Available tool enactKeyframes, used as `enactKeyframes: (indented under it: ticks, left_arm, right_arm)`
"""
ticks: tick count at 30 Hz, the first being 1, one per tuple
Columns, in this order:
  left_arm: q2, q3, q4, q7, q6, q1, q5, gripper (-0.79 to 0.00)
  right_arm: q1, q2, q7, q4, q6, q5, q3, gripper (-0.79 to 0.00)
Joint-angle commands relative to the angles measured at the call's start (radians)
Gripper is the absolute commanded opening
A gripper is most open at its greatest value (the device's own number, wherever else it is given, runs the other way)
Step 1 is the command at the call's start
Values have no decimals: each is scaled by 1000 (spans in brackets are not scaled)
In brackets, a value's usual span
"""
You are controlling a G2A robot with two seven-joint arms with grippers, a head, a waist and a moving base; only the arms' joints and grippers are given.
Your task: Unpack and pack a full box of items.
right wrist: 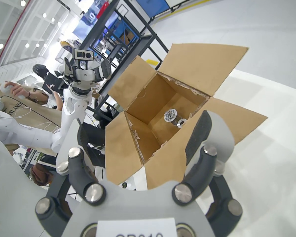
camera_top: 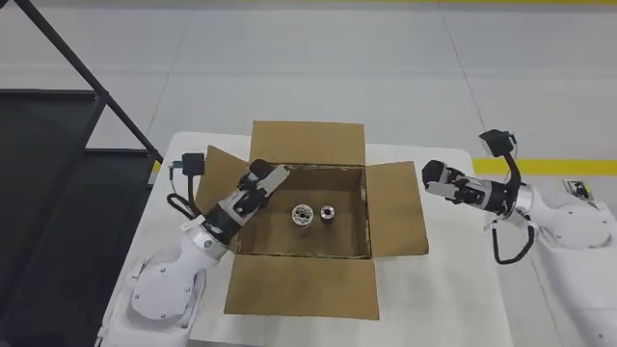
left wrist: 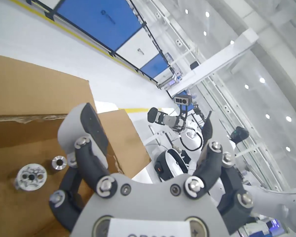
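1. Left jaws are spread wide with nothing between them. Their fingers [left wrist: 92, 127] are rounded pale-grey shells faced with flat black pads, hinged on dark links with bright metal screws. They hang over the inside of the box, near its left edge.
2. Right jaws also stand apart and empty, and one rough black pad shows on a curved grey finger [right wrist: 199, 134]. They sit just off the outer edge of the box's right flap, above the table.
3. Brown corrugated cardboard box [camera_top: 308, 142]: roughly square and open, with all four flaps folded outward. The board is torn and ragged at the flap corners. It stands on a smooth white table [camera_top: 453, 289].
4. Two small shiny metal parts lie on the box floor near its middle, just beside each other.
   - One is a round flanged disc [camera_top: 303, 215] with several holes through its face.
   - The other is a smaller plain bushing [camera_top: 328, 214] with a single central bore, on the side nearer the right flap.
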Motion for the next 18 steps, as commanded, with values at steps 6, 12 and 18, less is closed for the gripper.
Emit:
enactKeyframes:
  ticks: [6,12,18]
  left_arm:
    - [12,-188,-123,117,-40,236,-36,0]
    - [14,-307,-144,188,-66,350,-130,0]
    - [14,-307,-144,188,-66,350,-130,0]
  right_arm:
    - [72,-26,-25,-66,-13,-132,-161,0]
    - [109,-55,-88,-121,-29,-211,-278,0]
    - [109,-55,-88,-121,-29,-211,-278,0]
